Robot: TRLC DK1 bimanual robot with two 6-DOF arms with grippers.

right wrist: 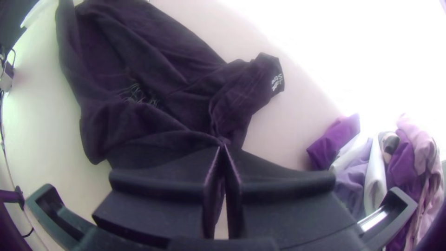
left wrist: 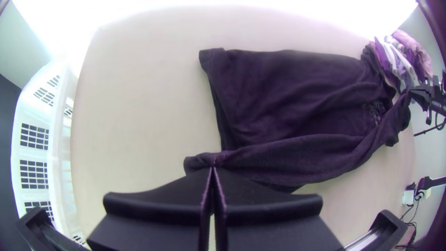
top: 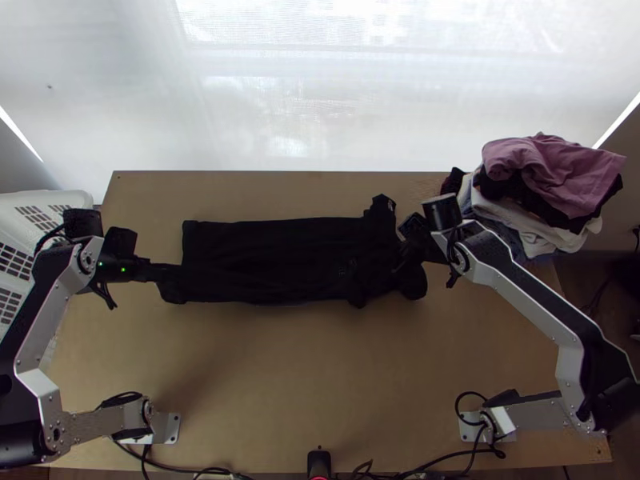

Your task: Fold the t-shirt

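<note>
The black t-shirt [top: 272,252] lies lengthwise across the table's upper half, its hem end to the left and a sleeve with white print sticking out at the upper right. At its lower left corner my left gripper [top: 152,270] is shut on the hem edge; in the left wrist view the left gripper [left wrist: 213,169] pinches a raised fold of the shirt [left wrist: 297,102]. My right gripper [top: 406,254] is at the collar end; in the right wrist view the right gripper [right wrist: 224,145] is shut on cloth beside the sleeve of the shirt [right wrist: 153,83].
A pile of clothes [top: 552,176], pink on top, lies at the table's upper right corner. A white basket [top: 24,240] with slotted sides stands beyond the left edge. Bare wooden table [top: 304,376] extends between the shirt and the arms' bases.
</note>
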